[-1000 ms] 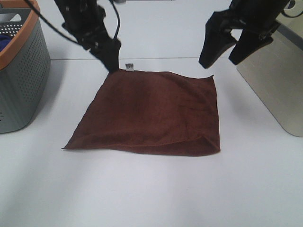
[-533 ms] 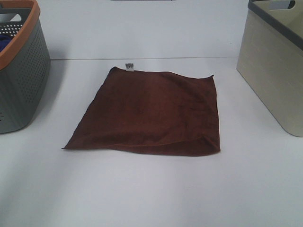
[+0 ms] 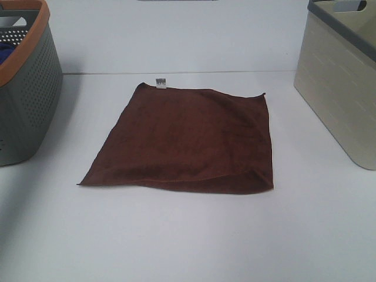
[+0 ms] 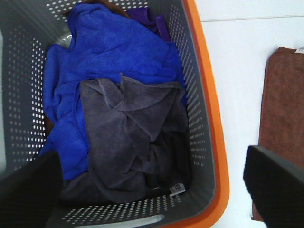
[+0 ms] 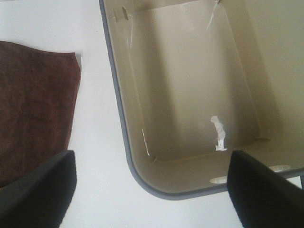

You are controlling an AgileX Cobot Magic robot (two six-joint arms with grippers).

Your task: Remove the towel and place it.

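The dark reddish-brown towel [image 3: 188, 138] lies spread flat on the white table, its small white tag [image 3: 160, 83] at the far edge. One edge of the towel [image 4: 285, 109] shows in the left wrist view and a corner of the towel [image 5: 35, 104] in the right wrist view. Neither arm appears in the exterior high view. My left gripper [image 4: 152, 190] hangs open above the grey basket, nothing between its fingers [image 4: 278, 183]. Above the beige basket my right gripper [image 5: 152, 190] is open and holds nothing either, its fingers [image 5: 40, 190] wide apart.
A grey perforated basket with an orange rim [image 3: 26, 41] stands at the left, holding blue cloth [image 4: 109, 52] and grey cloth [image 4: 128, 137]. A beige basket with a grey rim [image 3: 341, 88] stands at the right; its inside [image 5: 190, 80] holds nothing.
A second ago both arms hung over the towel's far edge; they have since left the exterior high view. The towel has not moved.
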